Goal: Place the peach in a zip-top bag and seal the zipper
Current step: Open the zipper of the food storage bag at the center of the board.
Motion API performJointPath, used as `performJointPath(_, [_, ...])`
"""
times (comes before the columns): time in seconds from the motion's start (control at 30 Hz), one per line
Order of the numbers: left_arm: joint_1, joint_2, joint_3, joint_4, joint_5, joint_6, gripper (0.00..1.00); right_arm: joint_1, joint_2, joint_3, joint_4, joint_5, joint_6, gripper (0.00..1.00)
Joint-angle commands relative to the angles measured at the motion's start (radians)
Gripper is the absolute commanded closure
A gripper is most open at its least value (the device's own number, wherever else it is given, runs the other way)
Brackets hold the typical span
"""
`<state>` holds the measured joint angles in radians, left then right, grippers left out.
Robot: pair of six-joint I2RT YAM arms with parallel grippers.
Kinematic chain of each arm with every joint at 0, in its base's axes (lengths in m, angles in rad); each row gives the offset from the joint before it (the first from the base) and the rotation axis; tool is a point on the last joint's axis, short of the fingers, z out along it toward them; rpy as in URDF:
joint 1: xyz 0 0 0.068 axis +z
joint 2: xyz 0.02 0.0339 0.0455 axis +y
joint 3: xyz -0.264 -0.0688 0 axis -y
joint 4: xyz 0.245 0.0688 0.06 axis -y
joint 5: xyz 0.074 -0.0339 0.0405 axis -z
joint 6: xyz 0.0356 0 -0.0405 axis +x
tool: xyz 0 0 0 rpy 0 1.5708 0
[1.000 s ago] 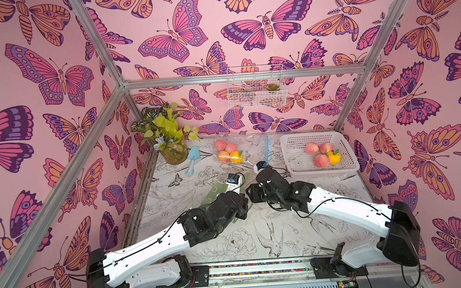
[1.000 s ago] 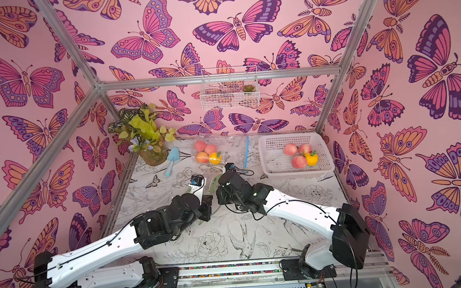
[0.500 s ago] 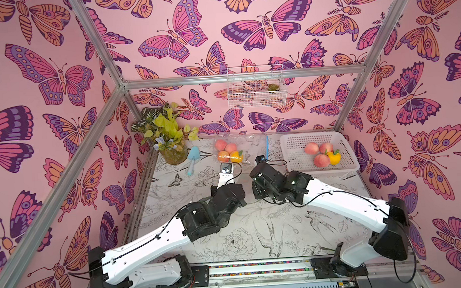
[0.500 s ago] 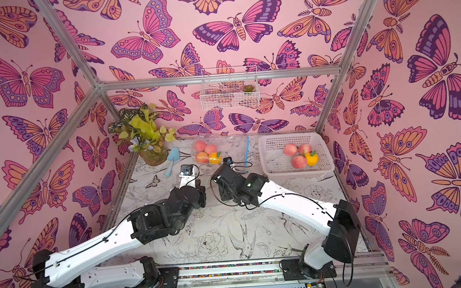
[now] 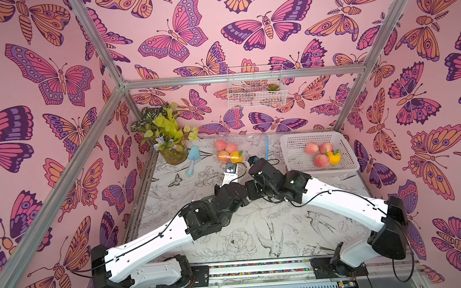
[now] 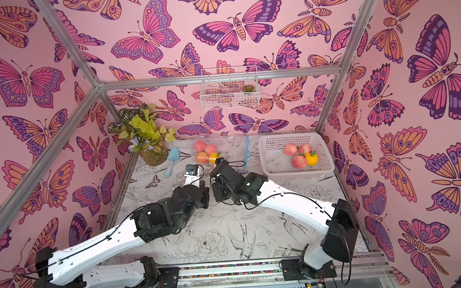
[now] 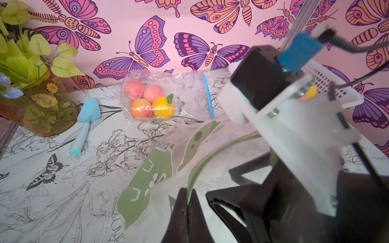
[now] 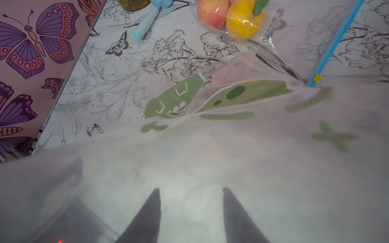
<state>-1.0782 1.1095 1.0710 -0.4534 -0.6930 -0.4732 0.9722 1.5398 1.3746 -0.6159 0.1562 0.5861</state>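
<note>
The left tool (image 7: 187,190) was shut tight. It pinched the edge of the zip bag (image 7: 143,189) and held that edge up off the surface (image 5: 229,247). The zip bag was milky white with green shapes on it, and its mouth hung loose and wavy.

The right tool (image 8: 190,188) stood about half open, with its two dark fingers (image 8: 151,210) apart. The wrist camera saw them only through the cloudy plastic. The bag lay over them, and nothing showed between them.

Three peaches (image 5: 312,148) were round and pink with a soft orange blush. They sat close together with a yellow fruit (image 5: 333,157) in the white basket (image 5: 292,152) at the back right of the surface, well apart from the zip bag. More peaches lay in a clear bag (image 7: 185,84) with a blue strip, by the back wall.

A second before, the left wrist was a little nearer the middle of the surface. A bit of the green bag showed between the wrists from above. Now the left wrist had moved a little toward the back wall, closer to the clear bag. In both top views the arms hid the zip bag.
</note>
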Motion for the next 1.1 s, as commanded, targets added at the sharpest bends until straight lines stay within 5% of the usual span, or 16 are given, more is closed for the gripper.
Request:
performJointPath(0.0, [0.007,-0.016,0.0,-0.012,-0.004,-0.056,1.0,-0.005,0.053,0.035,-0.052,-0.023,-0.033,0.54])
performJointPath(0.3, [0.026,-0.017,-0.019,-0.035,-0.091,-0.087,1.0,-0.006,0.067,0.088,-0.171,0.018,-0.108,0.76])
performJointPath(0.6, [0.049,-0.012,-0.028,-0.071,-0.081,-0.109,1.0,-0.019,0.039,0.06,-0.128,0.01,-0.124,0.78])
performJointPath(0.87, [0.076,-0.022,-0.075,0.05,0.148,-0.054,1.0,-0.048,-0.074,-0.034,0.082,-0.089,-0.117,0.47])
performJointPath(1.07, [0.08,-0.008,-0.081,0.05,0.196,-0.062,1.0,-0.076,-0.178,-0.122,0.199,-0.095,-0.121,0.4])
